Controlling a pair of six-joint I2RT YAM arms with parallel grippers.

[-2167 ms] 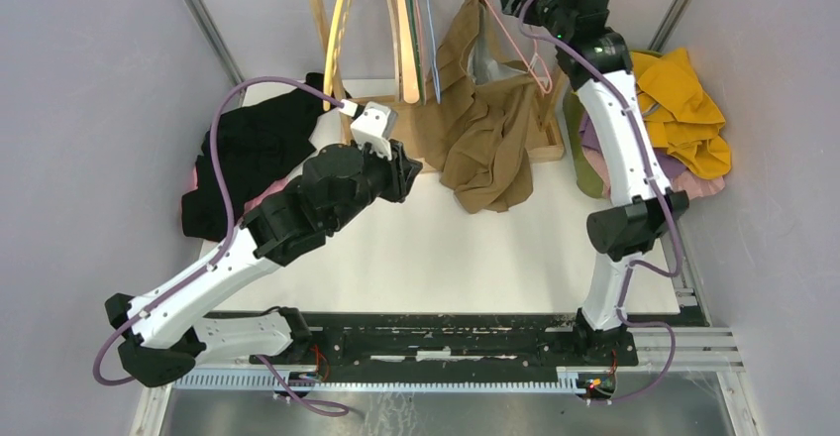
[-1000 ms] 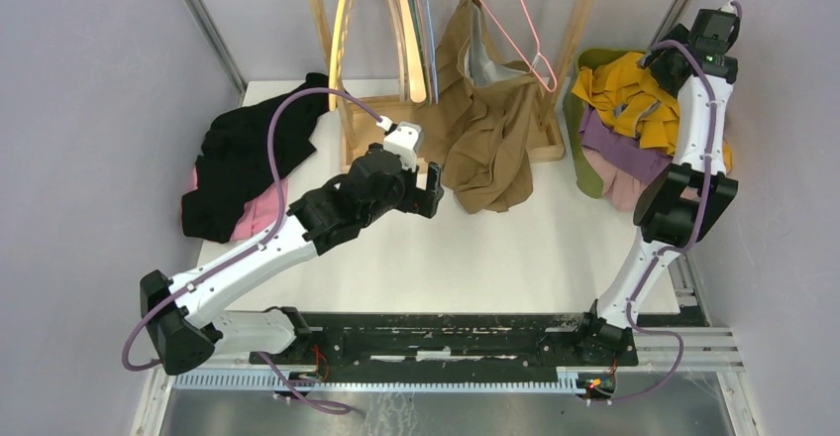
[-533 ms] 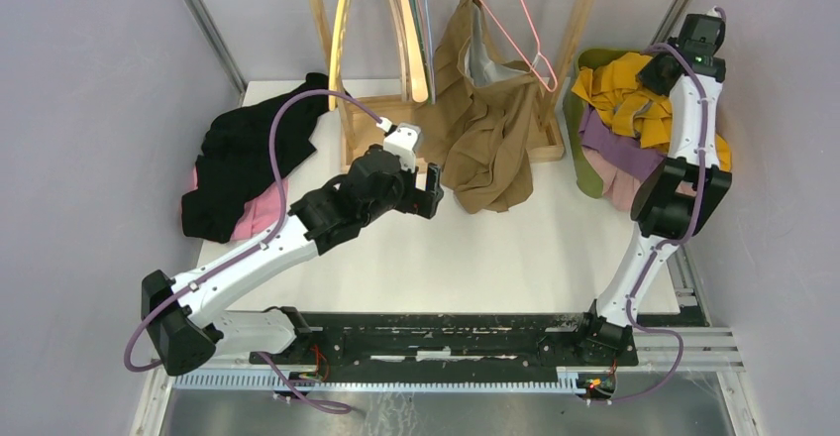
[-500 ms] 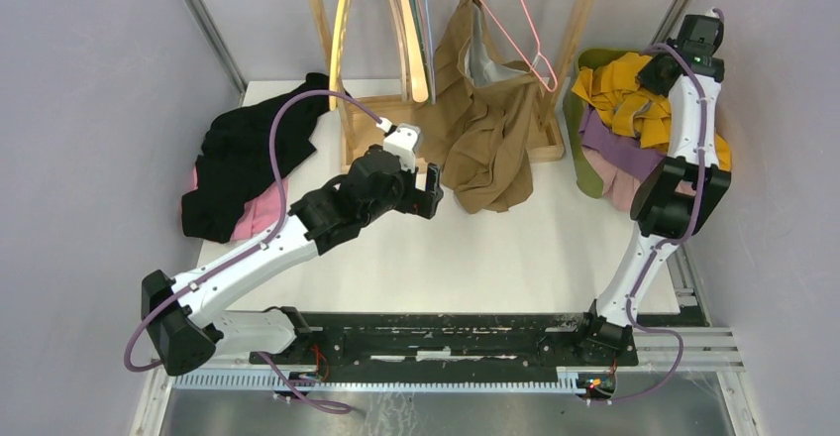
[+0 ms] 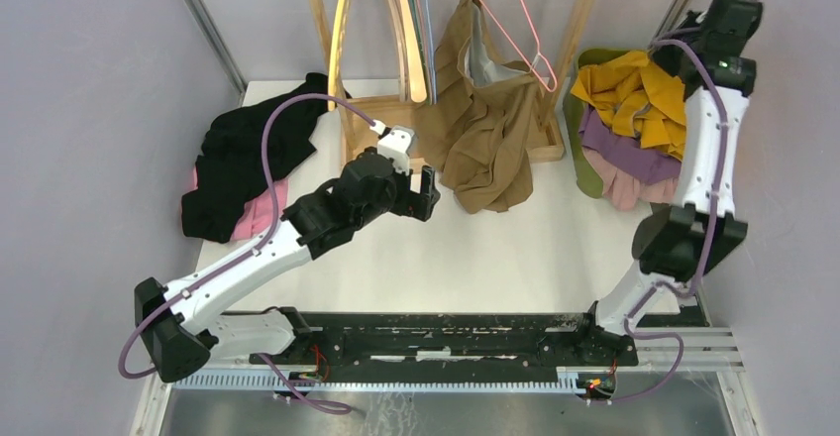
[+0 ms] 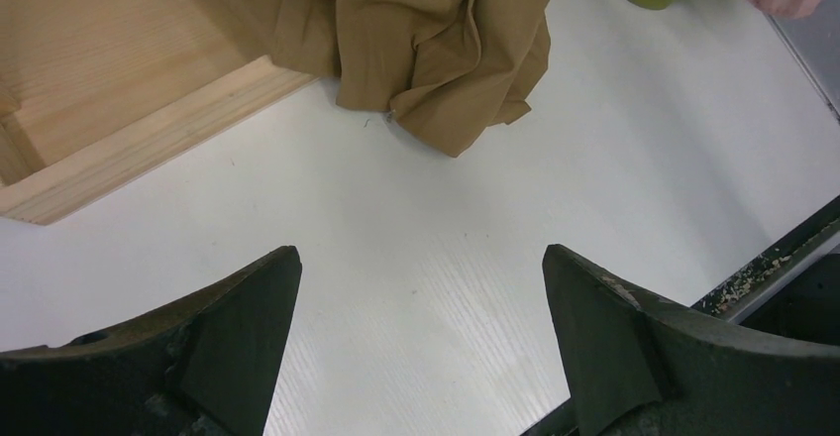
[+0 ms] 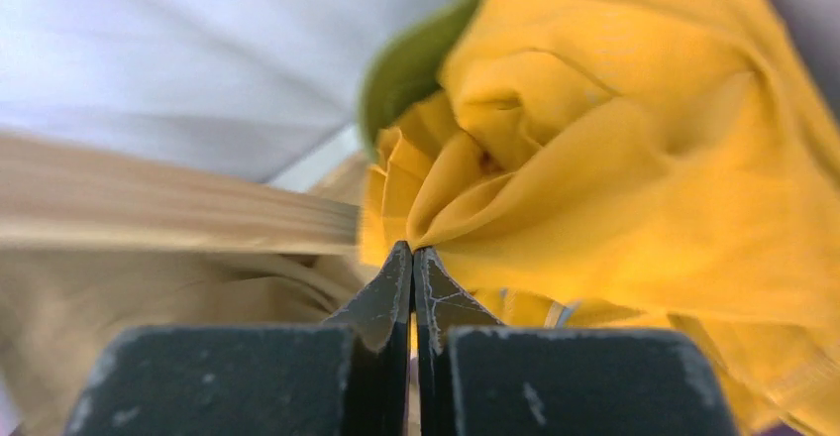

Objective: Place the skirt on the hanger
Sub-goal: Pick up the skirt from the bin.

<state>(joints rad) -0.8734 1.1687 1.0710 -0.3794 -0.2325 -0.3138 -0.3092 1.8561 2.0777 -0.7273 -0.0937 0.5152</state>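
Obs: right hand (image 7: 412, 254) has gone from spread to pressed together, pinching a fold of the yellow skirt (image 5: 639, 94) atop the clothes pile (image 5: 634, 163) at the bench's (image 5: 475, 258) far right. The arm is now higher and the cloth bunches upward (pickup looks begun). Meanwhile left hand (image 6: 418, 254) is spread, empty, near the brown garment (image 5: 485, 139). The pink hanger (image 5: 515, 20) is well apart from the skirt.

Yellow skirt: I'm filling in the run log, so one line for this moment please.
right gripper: shut on yellow skirt | left gripper: open, over table
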